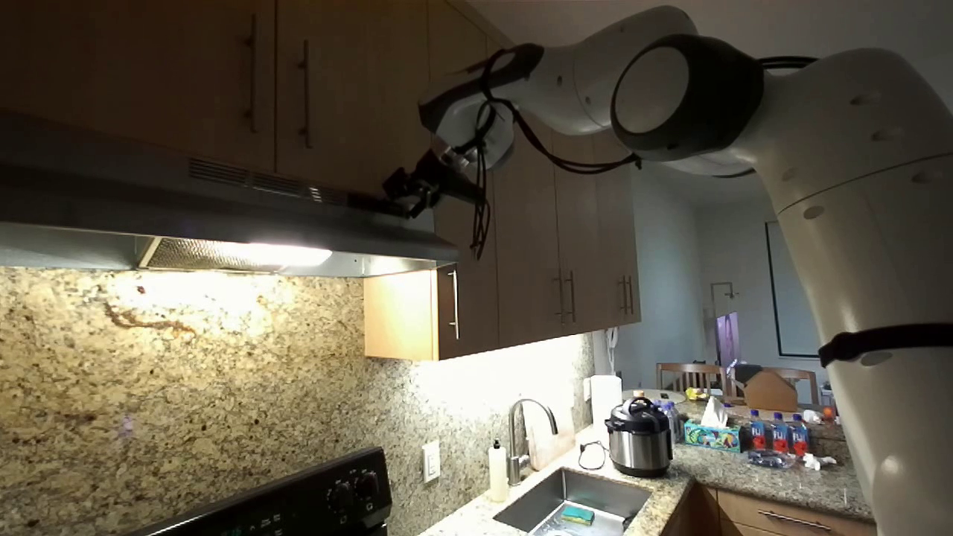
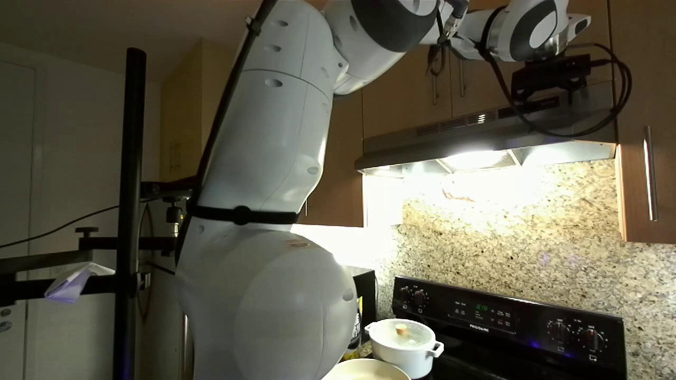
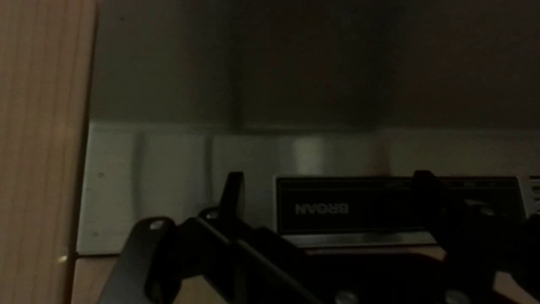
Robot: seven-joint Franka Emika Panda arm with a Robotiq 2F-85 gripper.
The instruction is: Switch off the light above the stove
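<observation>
Found the gripper spread wide before the range hood, with fingertips well apart and nothing between. Could not tell contact with the metal from a near miss. Saw the light glowing in the hood's underside, at eight o'clock from the gripper in an exterior view, with the stove at six o'clock below. Could make out no switch on the dark BROAN panel, set at four o'clock from the finger gap in the wrist view. Risked, in such gloom, prodding the wrong control or plain panel. Looked liable, with so broad a spread, to meet bare metal with one fingertip first, stalling or skewing the push. Risked bumping the cabinet wood by drifting toward nine o'clock. Might, by descending carelessly, have hooked the slack cable on the door handle, near five o'clock from that loop.
</observation>
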